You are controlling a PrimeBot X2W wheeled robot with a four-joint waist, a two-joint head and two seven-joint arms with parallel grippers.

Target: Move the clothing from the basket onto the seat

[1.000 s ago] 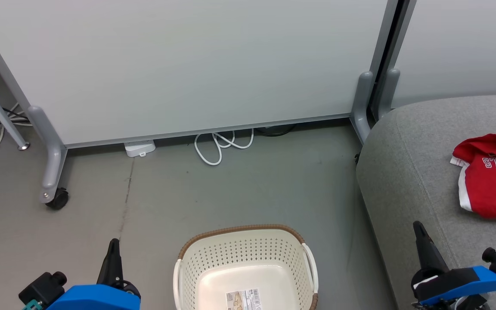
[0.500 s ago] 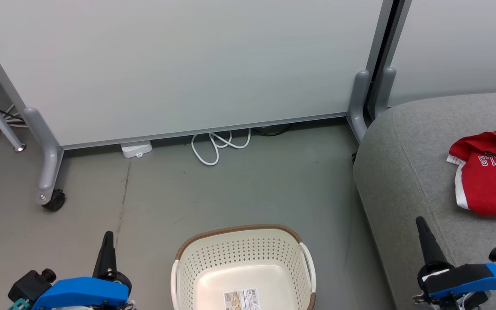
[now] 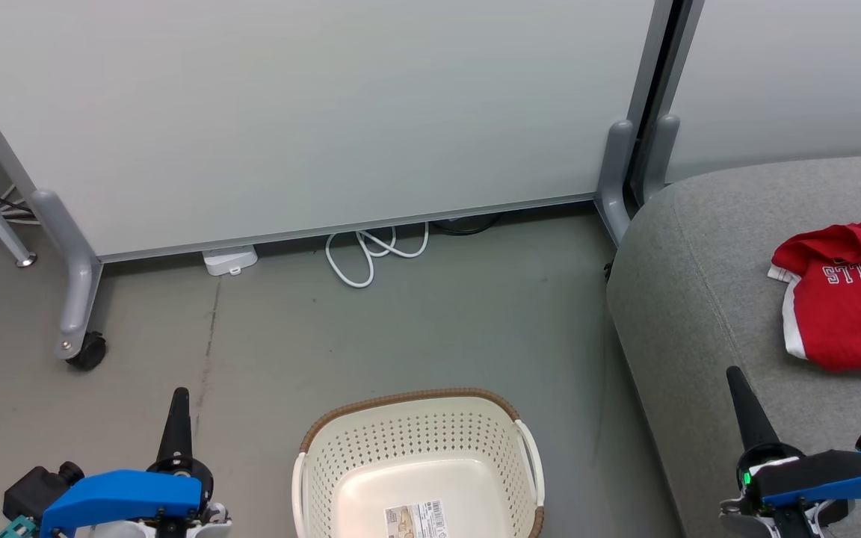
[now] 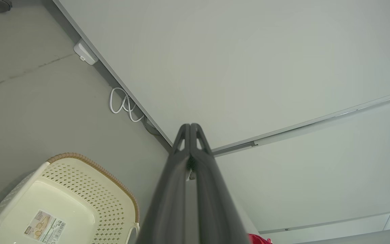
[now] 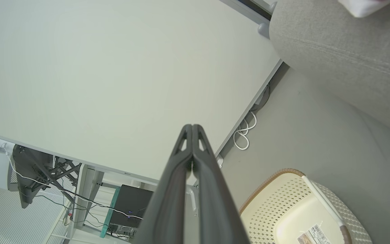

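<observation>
Red clothing (image 3: pixel 845 299) with white lettering and trim lies on the grey seat (image 3: pixel 707 284) at the right. The cream basket (image 3: pixel 415 437) with a brown rim stands on the floor at bottom centre, holding nothing but the barcode sticker (image 3: pixel 417 518) on its bottom. It also appears in the left wrist view (image 4: pixel 80 183) and the right wrist view (image 5: pixel 283 200). My left gripper (image 3: pixel 178 400) is at the lower left, shut and holding nothing (image 4: pixel 190 127). My right gripper (image 3: pixel 735 377) is over the seat's front edge, shut and holding nothing (image 5: pixel 192 127).
A pale partition panel (image 3: pixel 311 112) on grey wheeled legs (image 3: pixel 72 291) stands behind the basket. A coiled white cable (image 3: pixel 371 254) and a white box (image 3: pixel 229 260) lie at its foot. A second panel (image 3: pixel 789 75) stands behind the seat.
The whole head view has shifted slightly, so the camera moved. The left gripper sits a little higher and further left in the view; the right gripper has shifted only slightly. Both stay shut.
</observation>
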